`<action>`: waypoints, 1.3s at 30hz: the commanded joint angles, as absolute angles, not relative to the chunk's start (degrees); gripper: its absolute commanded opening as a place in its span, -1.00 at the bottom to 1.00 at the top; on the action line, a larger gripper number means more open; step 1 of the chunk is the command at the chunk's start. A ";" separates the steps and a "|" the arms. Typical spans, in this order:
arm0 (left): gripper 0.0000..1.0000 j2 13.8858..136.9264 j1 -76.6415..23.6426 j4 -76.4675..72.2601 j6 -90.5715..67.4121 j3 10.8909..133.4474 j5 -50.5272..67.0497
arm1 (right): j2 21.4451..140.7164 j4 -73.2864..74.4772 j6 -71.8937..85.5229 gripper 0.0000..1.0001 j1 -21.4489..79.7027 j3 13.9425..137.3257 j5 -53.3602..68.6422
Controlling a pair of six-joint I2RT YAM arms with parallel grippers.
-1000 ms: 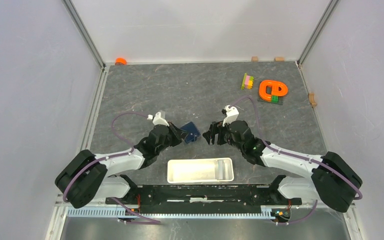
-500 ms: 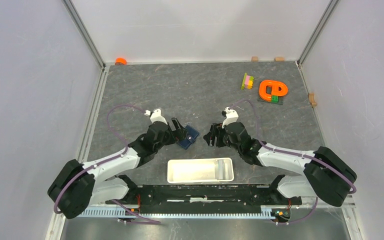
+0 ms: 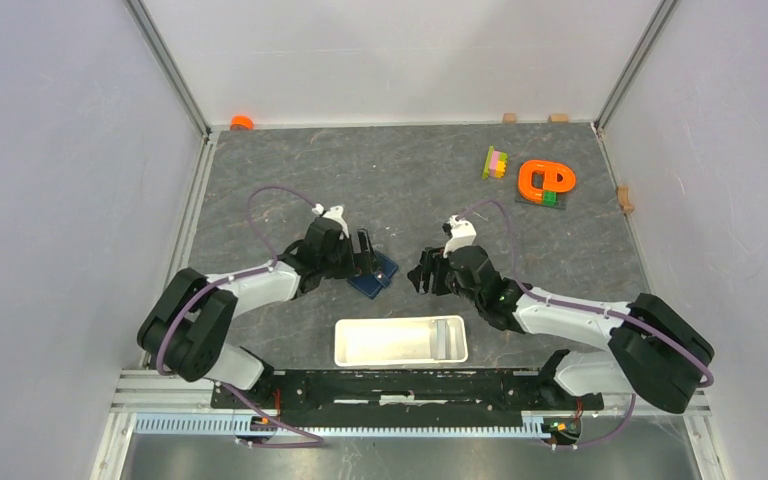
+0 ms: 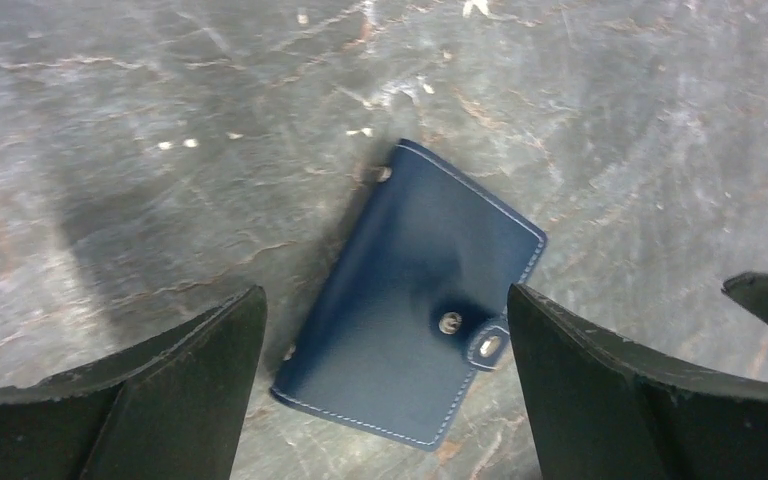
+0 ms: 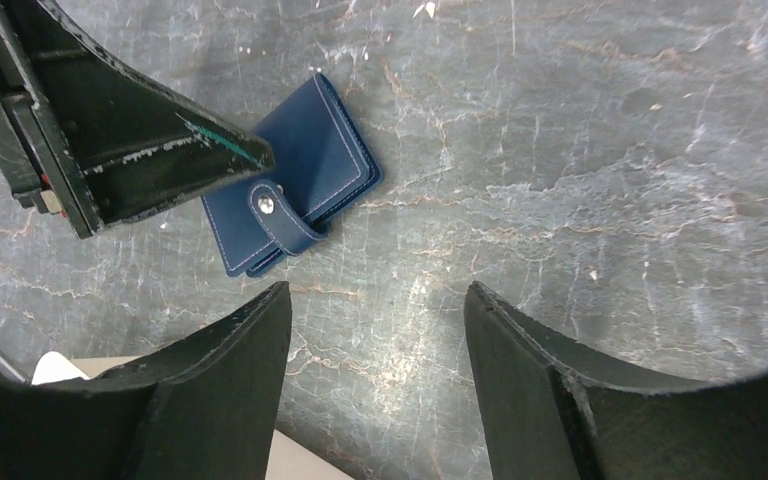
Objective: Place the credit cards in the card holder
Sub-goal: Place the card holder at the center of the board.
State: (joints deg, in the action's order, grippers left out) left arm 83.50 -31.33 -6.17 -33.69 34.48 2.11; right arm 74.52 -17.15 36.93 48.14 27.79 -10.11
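Left hand [image 3: 364, 254] hovers over the wallet [image 4: 415, 310], jaws wide, one on each side of it, not touching. Wallet lies flat on the desk [image 3: 290, 170], folded shut. Just nearer than the wallet sits a white tray [image 3: 360, 345], grey cards [image 3: 448, 338] at its right end. Right of the wallet, the right hand [image 3: 422, 272] stands wide and empty.

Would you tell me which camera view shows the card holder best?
The left wrist view: the closed card holder lies whole and large, snap tab clear. The right wrist view shows it partly hidden by the left gripper; the top view shows it small.
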 commanded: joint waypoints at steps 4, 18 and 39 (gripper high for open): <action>0.87 86.24 -32.55 -12.21 -38.16 33.25 13.60 | 70.05 -14.17 33.12 0.39 48.36 30.50 -15.66; 0.81 80.98 -37.03 -14.43 -45.52 31.29 11.13 | 72.93 -13.10 32.31 0.51 48.35 31.97 -12.61; 0.85 74.56 -37.00 -5.76 -43.34 31.34 5.79 | 92.77 -13.29 30.41 0.45 48.76 42.44 -8.31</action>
